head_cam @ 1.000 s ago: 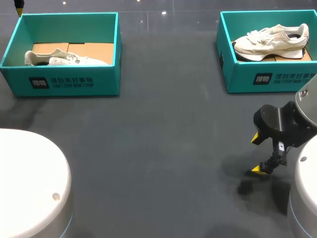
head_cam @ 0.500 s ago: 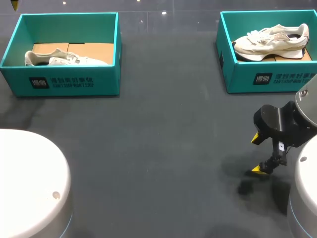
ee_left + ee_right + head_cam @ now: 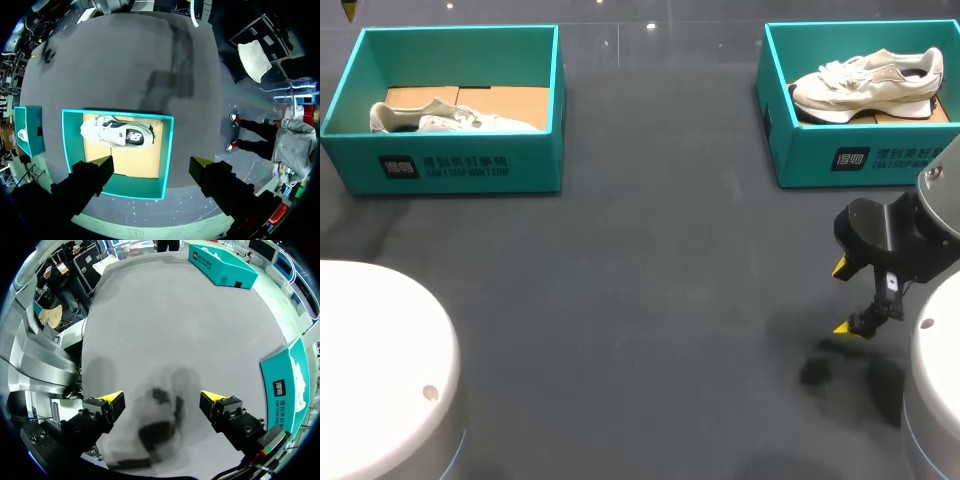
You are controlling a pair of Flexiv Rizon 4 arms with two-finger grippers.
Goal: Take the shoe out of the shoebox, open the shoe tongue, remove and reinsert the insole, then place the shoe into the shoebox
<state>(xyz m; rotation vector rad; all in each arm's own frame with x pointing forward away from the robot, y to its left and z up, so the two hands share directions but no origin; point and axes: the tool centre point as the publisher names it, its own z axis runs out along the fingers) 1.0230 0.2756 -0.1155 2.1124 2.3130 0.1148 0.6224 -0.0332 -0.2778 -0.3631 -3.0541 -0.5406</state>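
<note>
A white sneaker [image 3: 120, 134] lies inside the left teal shoebox [image 3: 168, 150], below the left gripper [image 3: 152, 164], whose fingers are spread wide. A second sneaker [image 3: 865, 85] sits in the right shoebox [image 3: 820, 150]. The right gripper [image 3: 841, 297], also spread, hangs over the tabletop [image 3: 620, 300].

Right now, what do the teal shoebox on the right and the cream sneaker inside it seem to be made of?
The teal shoebox: likely cardboard, matte printed outside, bare brown board on its floor. The cream sneaker: apparently textile or suede-like upper with laces, over a thick pale foam-like sole; the exact fabric is unclear.
</note>
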